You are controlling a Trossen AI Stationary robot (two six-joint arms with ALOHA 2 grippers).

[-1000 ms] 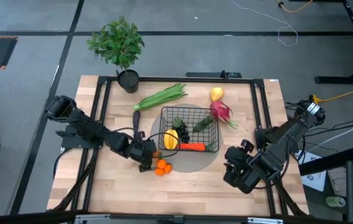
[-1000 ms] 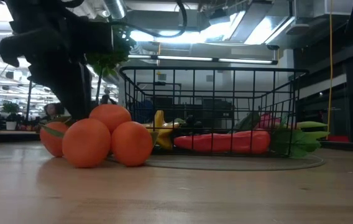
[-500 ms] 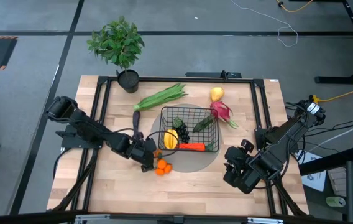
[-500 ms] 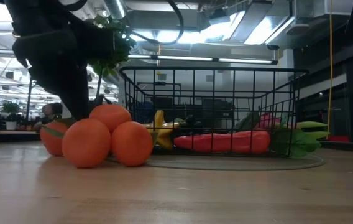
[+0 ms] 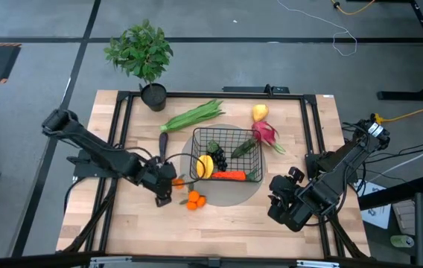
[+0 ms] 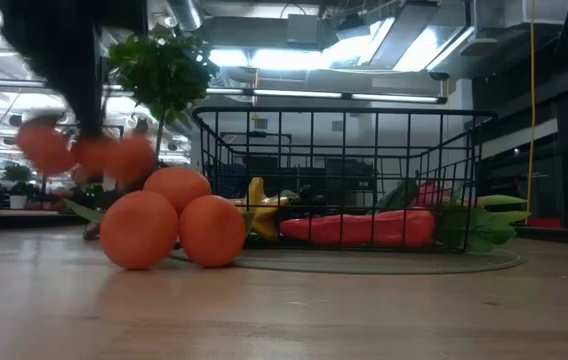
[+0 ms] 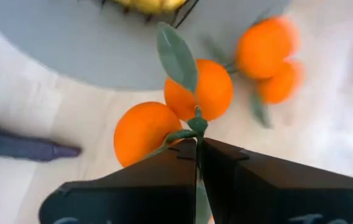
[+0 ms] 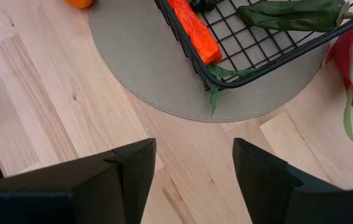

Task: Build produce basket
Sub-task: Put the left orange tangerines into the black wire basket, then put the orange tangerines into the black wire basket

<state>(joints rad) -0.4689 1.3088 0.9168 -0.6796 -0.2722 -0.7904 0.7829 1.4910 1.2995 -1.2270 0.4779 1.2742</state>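
Note:
A bunch of tangerines (image 7: 195,93) on a leafy green stem hangs above the table, with my left gripper (image 7: 196,144) shut on it; from above the gripper (image 5: 170,182) is just left of the basket (image 5: 226,140). A second tangerine bunch (image 5: 193,199) rests on the wood near the round grey mat (image 5: 219,195). The black wire basket stands on that mat and holds a yellow fruit (image 5: 205,166), dark grapes (image 5: 218,157), a carrot (image 5: 231,176) and a green vegetable (image 5: 243,147). My right gripper (image 8: 192,168) stands open at the near right, touching nothing. My left gripper pinches the green stem (image 7: 196,126) of the tangerine bunch between its two fingertips, at the point where the fruits join. The fingers slant down from the table's left. The bunch hangs below them, clear of the table (image 6: 84,152).
A long green stalk bundle (image 5: 193,116) lies beyond and left of the basket, a yellow fruit (image 5: 260,112) and a pink dragon fruit (image 5: 265,134) beyond and right of it. A dark purple vegetable (image 5: 163,146) lies left of it. A potted plant (image 5: 141,56) stands at the far left corner.
My left gripper has risen and drawn back toward the table's left edge, taking one tangerine bunch with it. That bunch, on the wood beside the other a second ago, now hangs clear of the table. The other bunch has stayed where it was.

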